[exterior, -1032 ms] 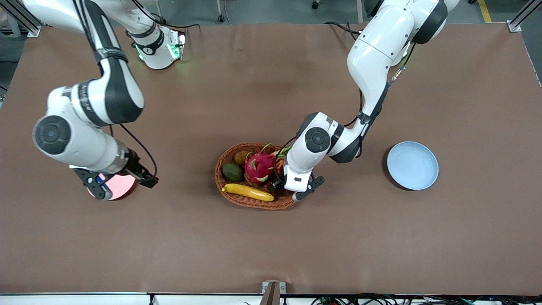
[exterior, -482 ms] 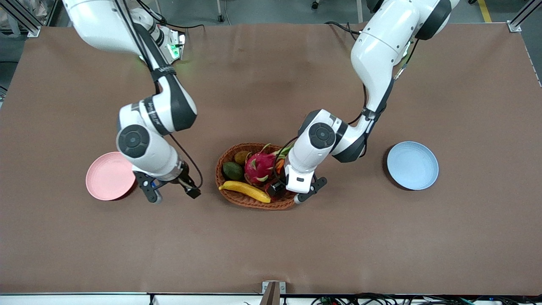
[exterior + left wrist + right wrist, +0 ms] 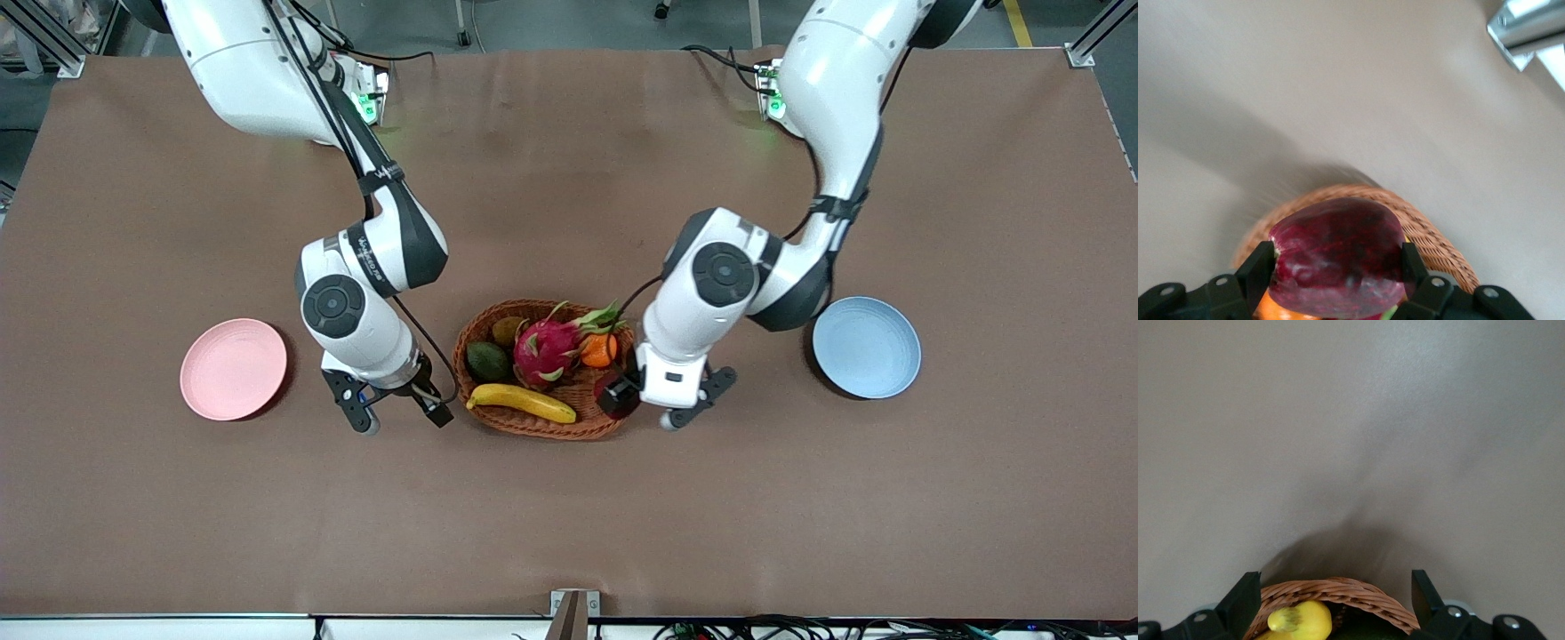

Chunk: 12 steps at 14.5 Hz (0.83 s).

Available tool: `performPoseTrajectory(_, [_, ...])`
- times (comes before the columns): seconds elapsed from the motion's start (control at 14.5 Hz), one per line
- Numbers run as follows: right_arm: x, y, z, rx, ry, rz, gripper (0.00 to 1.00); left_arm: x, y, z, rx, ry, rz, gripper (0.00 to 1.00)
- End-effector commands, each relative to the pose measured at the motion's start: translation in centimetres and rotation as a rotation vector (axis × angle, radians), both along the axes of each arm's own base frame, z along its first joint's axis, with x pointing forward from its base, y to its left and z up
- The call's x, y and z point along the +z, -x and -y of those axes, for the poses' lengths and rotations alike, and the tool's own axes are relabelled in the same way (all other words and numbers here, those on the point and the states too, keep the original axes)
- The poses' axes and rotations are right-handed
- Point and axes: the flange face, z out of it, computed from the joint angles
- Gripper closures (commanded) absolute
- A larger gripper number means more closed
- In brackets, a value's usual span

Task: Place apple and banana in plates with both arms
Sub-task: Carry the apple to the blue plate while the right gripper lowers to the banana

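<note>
Banana in basket, between plates, apple above basket rim.

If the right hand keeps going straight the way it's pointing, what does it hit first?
Probably the banana in the wicker basket, whose stem end sits between the open right hand's fingers in its wrist view. Depth is unclear, so the basket rim might come first.

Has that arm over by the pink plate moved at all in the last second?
Yes. The right gripper has left the pink plate and swung toward the basket, now hanging open just beside its rim near the banana.
</note>
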Motion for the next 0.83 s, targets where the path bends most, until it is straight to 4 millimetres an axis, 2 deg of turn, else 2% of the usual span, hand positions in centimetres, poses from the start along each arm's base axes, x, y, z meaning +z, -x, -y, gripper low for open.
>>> performPoseTrajectory(0.0, [-0.8,0.1,-1.3,0.001,-0.003,0.012,0.05,3.2,0.9,-6.9,-0.055,-0.05,-0.011,0.78])
performPoseTrajectory(0.14, [-1.5,0.4,-2.3,-0.004,-0.01,0.027,0.07,4.1,1.5,-12.8,-0.111,-0.081,-0.011,0.78])
performPoseTrajectory(0.28, [-2.1,0.8,-3.3,-0.009,-0.007,0.027,0.08,4.2,2.9,-19.9,-0.196,-0.117,-0.02,0.77])
performPoseTrajectory(0.34, [-2.1,0.9,-3.6,-0.008,-0.008,0.026,0.09,3.9,3.8,-24.2,-0.24,-0.133,-0.028,0.77])
performPoseTrajectory(0.62, [-1.8,1.1,-4.3,-0.001,-0.014,0.035,0.16,0.5,6.8,-36.0,-0.346,-0.158,-0.092,0.77])
performPoseTrajectory(0.76, [-1.6,1.0,-4.7,0.003,-0.026,0.06,0.18,-1.5,7.5,-40.0,-0.37,-0.162,-0.118,0.77])
